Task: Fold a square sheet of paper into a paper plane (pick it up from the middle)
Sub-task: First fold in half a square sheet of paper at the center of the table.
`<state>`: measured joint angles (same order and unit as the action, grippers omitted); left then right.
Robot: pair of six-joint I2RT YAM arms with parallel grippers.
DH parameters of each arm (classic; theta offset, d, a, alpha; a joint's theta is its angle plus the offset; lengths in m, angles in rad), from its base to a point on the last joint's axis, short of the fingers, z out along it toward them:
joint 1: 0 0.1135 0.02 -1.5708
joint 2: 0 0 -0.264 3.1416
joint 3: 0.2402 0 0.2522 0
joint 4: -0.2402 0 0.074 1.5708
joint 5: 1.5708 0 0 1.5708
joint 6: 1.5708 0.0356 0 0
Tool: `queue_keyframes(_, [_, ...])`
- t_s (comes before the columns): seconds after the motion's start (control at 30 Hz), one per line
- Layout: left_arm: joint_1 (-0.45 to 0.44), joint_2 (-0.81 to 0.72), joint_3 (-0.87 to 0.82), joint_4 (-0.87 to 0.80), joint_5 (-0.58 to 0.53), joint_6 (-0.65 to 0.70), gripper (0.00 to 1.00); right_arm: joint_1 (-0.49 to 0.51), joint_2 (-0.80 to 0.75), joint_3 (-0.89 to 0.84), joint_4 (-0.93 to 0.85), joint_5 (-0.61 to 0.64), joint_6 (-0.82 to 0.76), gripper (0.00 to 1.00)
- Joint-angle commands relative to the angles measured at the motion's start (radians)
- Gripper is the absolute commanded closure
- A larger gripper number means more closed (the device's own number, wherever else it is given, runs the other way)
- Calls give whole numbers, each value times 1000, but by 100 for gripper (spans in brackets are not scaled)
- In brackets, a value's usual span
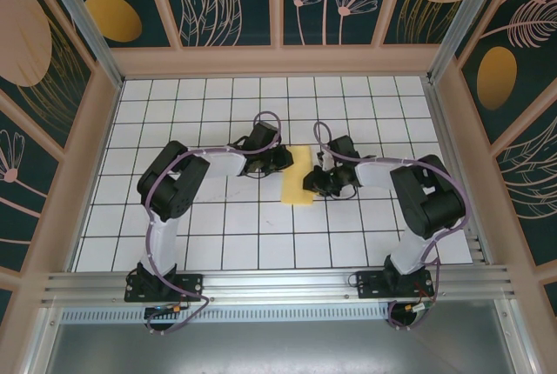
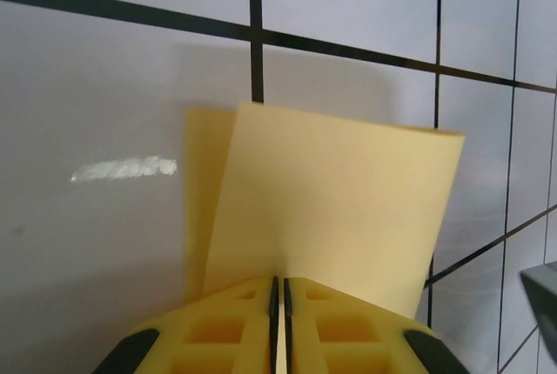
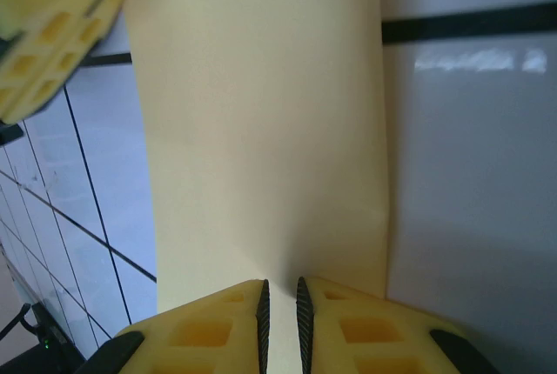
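The square sheet of paper (image 1: 300, 178) lies mid-table on the white grid (image 1: 218, 235), apparently doubled over, its upper layer lifted and bowed. The left gripper (image 1: 283, 161) has its jaws nearly together on the sheet's left edge. The right gripper (image 1: 312, 181) stands narrow at the right edge, seemingly pinching it, though the wrist view is too close to be sure. To fold well, line up the free edges squarely, keep both pinches level, then press the crease flat without dragging the sheet.
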<state>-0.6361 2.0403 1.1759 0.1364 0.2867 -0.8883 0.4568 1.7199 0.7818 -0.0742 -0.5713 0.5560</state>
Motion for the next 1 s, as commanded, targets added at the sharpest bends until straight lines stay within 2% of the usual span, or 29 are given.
queue_keyframes(0.0, [4, -120, -57, 65, -55, -23, 86, 36, -26, -35, 28, 35, 119, 82])
queue_keyframes(0.13, [4, -207, -181, 144, -72, -79, 86, 46, -45, -44, 79, 55, 187, 82])
queue_keyframes(0.47, [-1, -239, -401, 401, 78, -222, 89, 48, -12, -37, 110, 23, 208, 82])
queue_keyframes(0.7, [-39, -183, -389, 375, 63, -235, 91, 49, 8, -23, 124, -2, 208, 82])
queue_keyframes(0.97, [-39, -141, -364, 247, 21, -215, 93, 29, -19, 10, 131, -22, 180, 82])
